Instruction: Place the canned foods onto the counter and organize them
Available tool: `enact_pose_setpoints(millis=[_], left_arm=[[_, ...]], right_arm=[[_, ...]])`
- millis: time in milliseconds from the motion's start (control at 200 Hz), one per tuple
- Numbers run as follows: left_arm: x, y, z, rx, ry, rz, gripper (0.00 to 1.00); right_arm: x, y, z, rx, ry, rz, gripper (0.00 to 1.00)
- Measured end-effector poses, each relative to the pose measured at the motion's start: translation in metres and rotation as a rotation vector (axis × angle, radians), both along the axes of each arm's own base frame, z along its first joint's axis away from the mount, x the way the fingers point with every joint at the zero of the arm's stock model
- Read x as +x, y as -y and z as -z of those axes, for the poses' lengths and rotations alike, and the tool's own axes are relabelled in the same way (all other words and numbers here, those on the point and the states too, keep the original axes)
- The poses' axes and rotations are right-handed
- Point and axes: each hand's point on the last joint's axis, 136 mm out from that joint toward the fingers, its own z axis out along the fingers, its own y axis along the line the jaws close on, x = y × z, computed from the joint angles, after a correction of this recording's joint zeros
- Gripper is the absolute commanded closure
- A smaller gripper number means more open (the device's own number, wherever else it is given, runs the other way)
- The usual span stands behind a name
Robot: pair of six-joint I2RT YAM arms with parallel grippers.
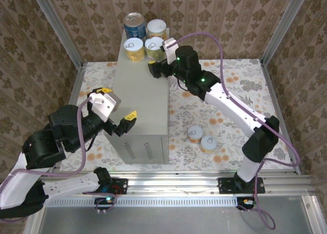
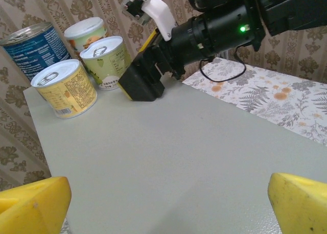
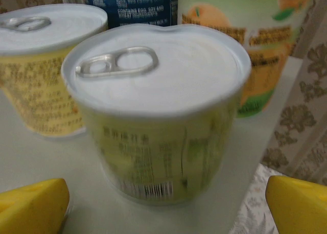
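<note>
The step in hand looks like setting down the fourth tin: the right gripper (image 1: 159,56) hangs wide open and empty at the far end of the counter (image 1: 143,101); the green-labelled can (image 3: 161,116) stands upright there between its fingers, untouched, beside the blue can (image 1: 134,23). Next it should back off without nudging that cluster, then fetch the two cans (image 1: 194,134) on the floor right of the counter; the left gripper (image 1: 117,103) hovers open and empty over the counter's near end.
</note>
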Motion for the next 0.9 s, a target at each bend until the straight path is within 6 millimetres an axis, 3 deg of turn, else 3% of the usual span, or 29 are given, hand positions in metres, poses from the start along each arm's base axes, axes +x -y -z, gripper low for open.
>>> enact_pose_setpoints(millis=[175,455,560,685,900], left_arm=[[0.001,0.005,0.003,0.008,-0.013,0.006,0.0],[0.007,0.015,0.01,0.036,-0.029,0.006,0.0],[0.009,0.02,0.013,0.049,-0.036,0.005,0.0],[0.013,0.026,0.014,0.05,-0.039,0.006,0.0],[0.026,0.026,0.019,0.056,-0.058,-0.062,0.0]], right_arm=[[-0.037,0.03,0.001,0.0,-0.019,0.015,0.0],[-0.11,0.099,-0.01,0.014,-0.021,0.087,0.0],[-0.13,0.117,-0.002,0.014,-0.032,0.107,0.0],[-0.14,0.125,0.012,-0.004,-0.061,0.111,0.0],[-0.134,0.117,0.022,-0.025,-0.087,0.094,0.0]])
